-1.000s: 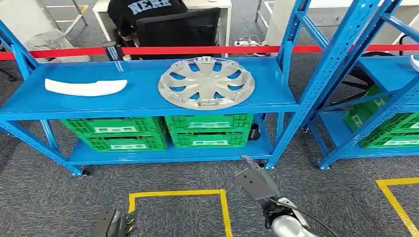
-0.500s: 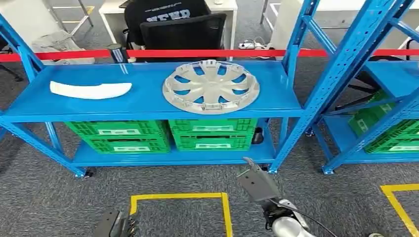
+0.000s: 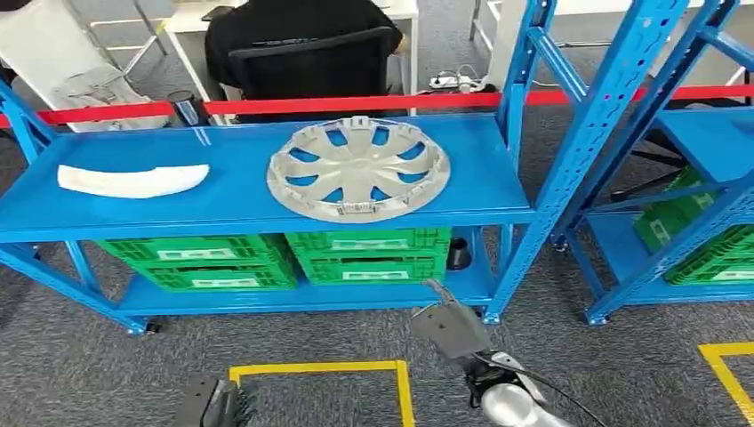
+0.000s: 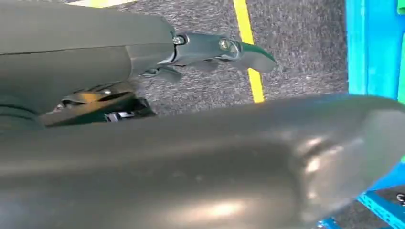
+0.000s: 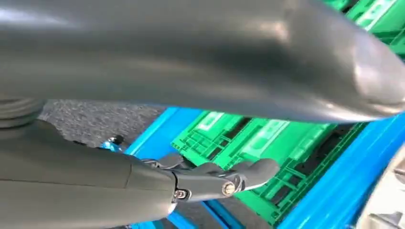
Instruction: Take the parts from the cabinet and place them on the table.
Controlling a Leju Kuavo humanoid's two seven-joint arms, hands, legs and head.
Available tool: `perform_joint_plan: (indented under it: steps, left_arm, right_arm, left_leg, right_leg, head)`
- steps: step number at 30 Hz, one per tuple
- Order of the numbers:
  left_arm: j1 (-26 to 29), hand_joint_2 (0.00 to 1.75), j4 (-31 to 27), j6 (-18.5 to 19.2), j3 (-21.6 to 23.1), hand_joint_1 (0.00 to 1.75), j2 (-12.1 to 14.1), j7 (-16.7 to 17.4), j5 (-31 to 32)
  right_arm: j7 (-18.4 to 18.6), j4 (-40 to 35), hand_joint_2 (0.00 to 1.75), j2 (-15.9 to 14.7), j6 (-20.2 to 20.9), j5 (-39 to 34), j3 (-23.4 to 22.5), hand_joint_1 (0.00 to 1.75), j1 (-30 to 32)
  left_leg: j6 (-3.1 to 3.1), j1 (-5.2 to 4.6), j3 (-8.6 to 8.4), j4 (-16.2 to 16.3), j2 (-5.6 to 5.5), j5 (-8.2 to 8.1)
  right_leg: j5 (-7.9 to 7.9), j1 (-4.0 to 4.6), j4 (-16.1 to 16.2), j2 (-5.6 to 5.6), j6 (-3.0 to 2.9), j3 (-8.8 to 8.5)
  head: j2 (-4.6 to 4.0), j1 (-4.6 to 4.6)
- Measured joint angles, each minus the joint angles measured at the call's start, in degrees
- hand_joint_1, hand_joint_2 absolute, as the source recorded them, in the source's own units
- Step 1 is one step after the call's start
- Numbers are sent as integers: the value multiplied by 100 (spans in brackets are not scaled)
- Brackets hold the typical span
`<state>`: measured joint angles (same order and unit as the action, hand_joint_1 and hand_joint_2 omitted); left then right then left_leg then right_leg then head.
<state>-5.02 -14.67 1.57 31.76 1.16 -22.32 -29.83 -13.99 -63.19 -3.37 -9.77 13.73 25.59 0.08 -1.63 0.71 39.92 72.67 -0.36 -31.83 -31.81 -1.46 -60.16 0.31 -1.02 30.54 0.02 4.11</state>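
A silver hubcap (image 3: pixel 358 169) lies flat on the top shelf of the blue cabinet (image 3: pixel 240 203), right of centre. Toward the shelf's left end rests a white curved part (image 3: pixel 132 181). My right hand (image 3: pixel 449 329) hangs low in front of the cabinet, below the hubcap, holding nothing. Low at the picture's bottom edge is my left hand (image 3: pixel 212 405), also without a load. In the right wrist view the right hand (image 5: pixel 181 62) has its fingers (image 5: pixel 224 181) stretched toward green crates (image 5: pixel 267 143). The left hand (image 4: pixel 143 143) hangs over grey carpet in the left wrist view.
Green crates (image 3: pixel 284 258) fill the cabinet's lower shelf. A second blue rack (image 3: pixel 676 133) stands to the right. Red barrier tape (image 3: pixel 356 102) runs behind the cabinet, with a seated person (image 3: pixel 302 36) beyond it. Yellow floor tape (image 3: pixel 320 366) marks the carpet in front.
The whole picture has shifted, so the camera moved: the cabinet now sits lower and a little further left. Both hands stay low and hold nothing.
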Motion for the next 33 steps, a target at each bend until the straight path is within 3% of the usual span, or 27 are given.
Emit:
perform_joint_plan:
  steps: [2, 4, 5, 6, 8, 9, 12, 13, 14, 15, 17, 18, 19, 21, 22, 24, 25, 27, 28, 29, 30, 32, 33]
  left_arm:
    - [-3, 0, 0, 0, 0, 0, 4, 0, 0]
    - [-5, 0, 9, 0, 0, 0, 24, -2, 9]
    - [-6, 0, -2, 0, 0, 0, 22, -4, 15]
    - [1, 0, -5, 0, 0, 0, 24, -7, 17]
    - [12, 0, -17, 0, 2, 0, 24, -7, 17]
    - [1, 0, -17, -2, 0, 0, 33, -15, 17]
    - [-20, 0, -20, -2, 0, 0, 17, -15, 18]
    - [-7, 0, -20, -2, 0, 0, 17, -15, 20]
    - [4, 0, -20, -4, 0, 0, 17, -15, 17]
    - [6, 0, -17, -11, 0, 0, 20, -15, 17]
    - [0, 0, -22, -28, 0, 0, 17, -20, 15]
    - [1, 0, -20, -37, 0, 0, 15, -33, 15]
    - [-10, 0, -20, -44, 0, 0, 17, -35, 11]
    - [-3, 0, -22, -48, 0, 0, 15, -39, 7]
    - [4, 0, -22, -48, 0, 0, 15, -61, 7]
    - [-5, 0, -24, -48, 0, 0, 35, -116, 4]
    - [-19, 0, -31, -35, 0, 0, 35, -155, 0]
    - [-17, 0, -31, 13, 0, 0, 35, -247, -11]
    - [2, 0, -26, 20, 0, 0, 35, -282, -18]
    - [17, 0, -22, 22, 0, 0, 37, -311, -17]
    - [23, 0, -20, 30, 0, 0, 37, -326, -20]
    - [21, 0, -20, 57, 0, 0, 52, -343, -17]
    - [26, 0, -17, 63, 0, 0, 50, -348, -15]
  right_arm:
    - [7, -20, 0, -2, 0, 7, 0, 0, 4]
    - [39, -55, 0, -2, -11, 33, 0, 0, 28]
    - [40, -92, 0, -7, -11, 35, 0, 0, 60]
    - [39, -116, 0, -11, -11, 35, 0, 0, 94]
    - [39, -164, 0, -13, -13, 39, 0, 0, 101]
    - [35, -188, 0, -24, -24, 44, 0, 0, 90]
    - [55, -216, 0, -39, -28, 50, 0, 0, 124]
    - [55, -216, 0, -42, -28, 50, 0, 0, 150]
    - [55, -216, 0, -46, -28, 50, 0, 0, 170]
    - [55, -216, 0, -48, -28, 50, 0, 0, 175]
    - [46, -216, 0, -50, -26, 59, 0, 0, 173]
    - [39, -216, 0, -55, -20, 63, 0, 0, 173]
    - [39, -214, 0, -55, -9, 68, 0, 0, 172]
    - [37, -221, 0, -59, -7, 70, 0, 0, 190]
    - [42, -221, 0, -66, -9, 68, -2, 0, 187]
    - [33, -232, 0, -55, -9, 70, -2, 0, 183]
    - [9, -234, 0, -55, -11, 79, -2, 0, 176]
    - [-139, -281, 0, -55, 0, 33, -2, 0, 197]
    - [-221, -375, 0, -55, 15, -11, -2, 0, 222]
    - [-300, -508, 0, -57, 24, -20, -2, 0, 263]
    - [-328, -704, 0, -57, 24, -20, -2, 0, 295]
    - [-252, -1161, 0, -61, 22, -11, -2, 0, 327]
    - [-162, -1402, 0, -74, 4, 46, -4, 0, 331]
  left_leg:
    - [110, -42, -301, -991, 4, 708]
    - [170, -112, -455, -1304, 20, 628]
    - [149, -118, -448, -1326, 22, 584]
    - [174, -116, -451, -1380, 11, 565]
    - [234, -64, -620, -1483, -21, 547]
    - [277, -75, -699, -1513, -15, 520]
    - [334, -87, -778, -1513, -21, 437]
    - [334, -90, -809, -1511, -23, 401]
    - [324, -91, -862, -1510, -31, 362]
    - [313, -91, -925, -1510, -36, 321]
    - [286, -91, -1059, -1509, -37, 232]
    - [266, -89, -1065, -1509, -33, 192]
    - [228, -107, -1087, -1488, -42, 170]
    - [135, -96, -1107, -1426, -43, 187]
    - [97, -110, -1108, -1406, -45, 203]
    - [66, -92, -1066, -1256, -29, 60]
    - [41, -83, -912, -956, -18, -119]
    - [-21, -40, -413, -108, -11, -524]
    - [-40, -26, -206, 200, -7, -611]
    - [-60, -12, -126, 245, -5, -547]
    - [-68, 0, -167, 53, -2, -355]
    - [-74, 9, -536, -903, 7, 289]
    - [-62, 16, -703, -1372, 18, 537]
  right_leg:
    - [-115, 6, 26, 3, 32, -184]
    - [-168, 12, 71, 19, 108, -207]
    - [-164, 6, 131, 2, 148, -213]
    - [-109, 14, 81, -1, 203, -238]
    - [-147, -1, 45, -15, 242, -305]
    - [-203, 14, -174, -15, 240, -226]
    - [-677, 36, -1336, -13, 286, 571]
    - [-730, 44, -1567, -13, 277, 790]
    - [-591, 49, -1539, -13, 269, 893]
    - [-301, 51, -1250, -13, 268, 847]
    - [425, 53, -246, -14, 236, 502]
    - [509, 66, 18, -15, 184, 393]
    - [239, 108, 40, -19, 153, 437]
    - [416, 102, 71, -1, 52, 433]
    - [394, 106, 72, -6, 16, 402]
    - [409, 66, 112, -11, -40, 289]
    - [397, 57, 121, -13, -58, 268]
    - [365, 58, 120, -17, -71, 259]
    - [350, 58, 119, -16, -68, 252]
    - [333, 55, 118, -12, -63, 234]
    - [312, 48, 118, -8, -50, 204]
    - [259, 23, 115, -7, -5, 118]
    - [234, 19, 118, -8, 33, 99]
  head:
    - [-2, 0]
    - [0, 15]
    - [0, 13]
    - [-2, 13]
    - [0, -2]
    - [0, -2]
    - [-2, -22]
    - [0, -24]
    - [-2, -26]
    - [0, -24]
    - [0, -26]
    - [-2, -22]
    - [-2, -30]
    - [-2, -31]
    - [0, -24]
    - [0, -20]
    - [0, -11]
    - [-2, -11]
    - [-2, -11]
    - [-2, -11]
    - [-2, -11]
    - [-2, -11]
    - [-2, -9]
